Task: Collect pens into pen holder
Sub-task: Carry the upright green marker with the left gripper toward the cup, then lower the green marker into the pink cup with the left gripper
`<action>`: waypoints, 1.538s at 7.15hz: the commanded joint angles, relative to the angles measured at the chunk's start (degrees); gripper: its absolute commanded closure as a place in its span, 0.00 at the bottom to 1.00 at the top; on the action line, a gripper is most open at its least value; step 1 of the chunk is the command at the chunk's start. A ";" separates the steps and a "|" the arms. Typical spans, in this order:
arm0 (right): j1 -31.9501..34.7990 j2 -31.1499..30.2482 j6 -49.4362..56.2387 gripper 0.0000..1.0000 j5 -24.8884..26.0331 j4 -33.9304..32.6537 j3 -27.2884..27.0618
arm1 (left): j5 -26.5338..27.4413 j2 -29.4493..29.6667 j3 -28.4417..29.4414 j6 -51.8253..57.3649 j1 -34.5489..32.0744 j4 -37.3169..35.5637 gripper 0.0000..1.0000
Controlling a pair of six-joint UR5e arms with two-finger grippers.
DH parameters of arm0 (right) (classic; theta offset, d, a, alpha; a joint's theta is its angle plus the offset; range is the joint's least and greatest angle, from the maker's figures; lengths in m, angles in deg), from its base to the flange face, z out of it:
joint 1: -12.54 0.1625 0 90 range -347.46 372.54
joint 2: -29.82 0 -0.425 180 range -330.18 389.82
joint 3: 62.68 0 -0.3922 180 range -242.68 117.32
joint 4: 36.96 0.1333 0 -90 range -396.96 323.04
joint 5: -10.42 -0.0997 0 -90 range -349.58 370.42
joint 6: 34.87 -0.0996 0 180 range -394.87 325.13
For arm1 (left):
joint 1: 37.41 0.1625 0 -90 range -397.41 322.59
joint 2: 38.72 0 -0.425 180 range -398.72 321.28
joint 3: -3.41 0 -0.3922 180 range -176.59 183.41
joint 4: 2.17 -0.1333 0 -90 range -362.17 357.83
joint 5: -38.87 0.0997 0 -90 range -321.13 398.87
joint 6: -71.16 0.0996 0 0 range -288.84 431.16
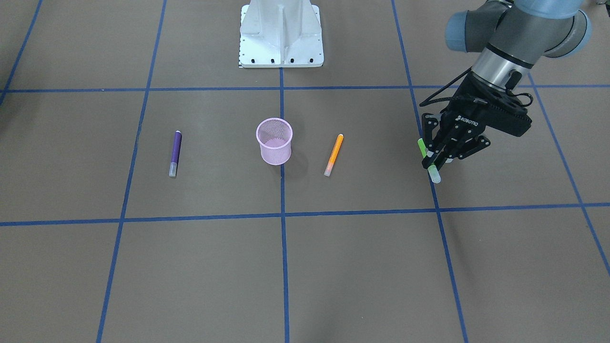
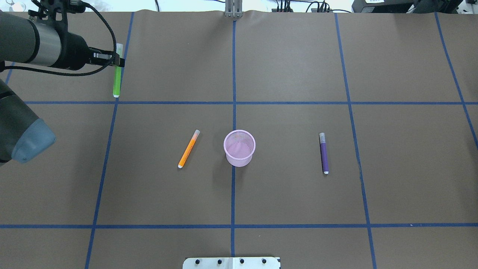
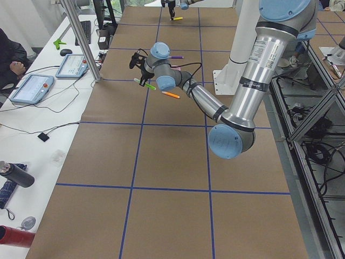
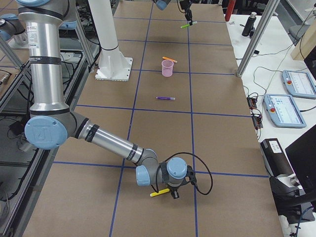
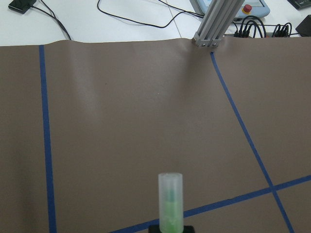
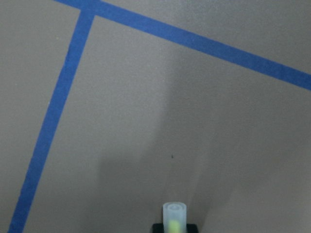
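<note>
My left gripper (image 1: 436,155) is shut on the green pen (image 1: 427,159) near its pale cap and holds it above the table at the far left of the overhead view (image 2: 117,71). The cap points away in the left wrist view (image 5: 170,204). The pink mesh pen holder (image 2: 239,149) stands upright and empty at the table's middle. The orange pen (image 2: 188,148) lies to its left and the purple pen (image 2: 323,153) to its right, both flat. My right gripper (image 4: 170,191) is far off to the side, shut on a yellow pen (image 6: 175,213), just above the table.
The robot's white base plate (image 1: 281,35) stands in front of the pen holder. Blue tape lines (image 2: 233,102) cross the brown table cover. An aluminium post (image 5: 214,22) and cables stand at the table's far edge. An operator (image 3: 11,56) and tablets sit beside the table.
</note>
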 commanded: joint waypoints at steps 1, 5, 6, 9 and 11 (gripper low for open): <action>0.38 0.18 -0.61 1.00 -0.37 -0.05 -2.58 | 6.52 2.25 -0.57 -0.88 2.45 0.17 1.00; 3.62 3.85 -3.70 1.00 -1.16 -5.64 -4.26 | 37.61 8.49 -0.57 -10.03 25.97 0.61 1.00; 3.72 3.96 -3.78 1.00 -1.51 -6.28 -4.70 | 41.60 10.42 -0.22 -10.03 29.68 0.70 1.00; 3.90 3.78 -8.87 1.00 -2.66 -6.20 -6.62 | 42.08 15.43 3.27 -11.87 31.03 2.44 1.00; 3.90 3.34 -9.32 1.00 -3.35 -6.37 -8.22 | 44.36 16.68 12.92 -11.62 31.03 14.61 1.00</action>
